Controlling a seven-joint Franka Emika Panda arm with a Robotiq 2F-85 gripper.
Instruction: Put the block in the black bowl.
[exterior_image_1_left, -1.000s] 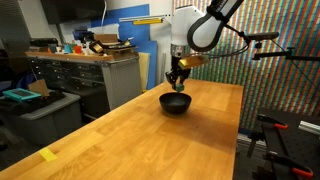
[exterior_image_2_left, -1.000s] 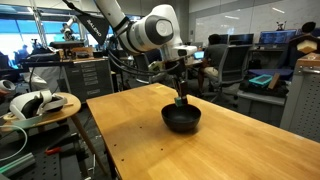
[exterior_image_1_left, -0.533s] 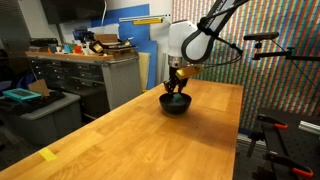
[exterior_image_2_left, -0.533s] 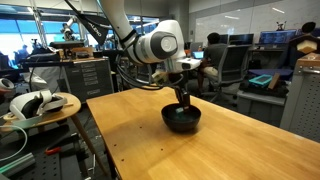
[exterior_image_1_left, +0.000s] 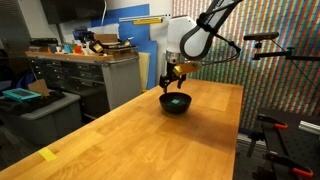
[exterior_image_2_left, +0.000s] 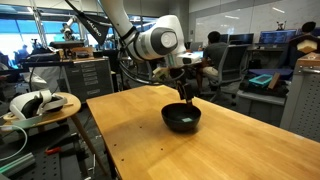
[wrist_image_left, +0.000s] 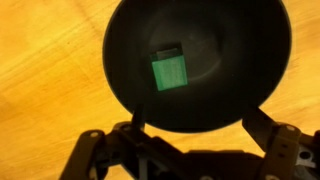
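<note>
The green block (wrist_image_left: 170, 72) lies on the floor of the black bowl (wrist_image_left: 240, 60), a little left of its middle in the wrist view. My gripper (wrist_image_left: 200, 122) is open, with its two fingers spread wide above the bowl's near rim and nothing between them. In both exterior views the gripper (exterior_image_1_left: 175, 78) (exterior_image_2_left: 186, 95) hangs just over the bowl (exterior_image_1_left: 175, 105) (exterior_image_2_left: 182, 122), which stands on the wooden table (exterior_image_1_left: 150, 140) toward its far end. A speck of green shows inside the bowl in an exterior view (exterior_image_1_left: 176, 99).
A flat yellow tape piece (exterior_image_1_left: 48, 154) lies near the table's front corner. Cabinets with clutter (exterior_image_1_left: 80, 70) stand beside the table. A round side stand with white gear (exterior_image_2_left: 40, 105) sits off the table's edge. A camera arm (exterior_image_1_left: 275, 45) reaches in from the side.
The gripper went from shut on the block to open. The block now lies free in the bowl, and the gripper is slightly lower above it.
</note>
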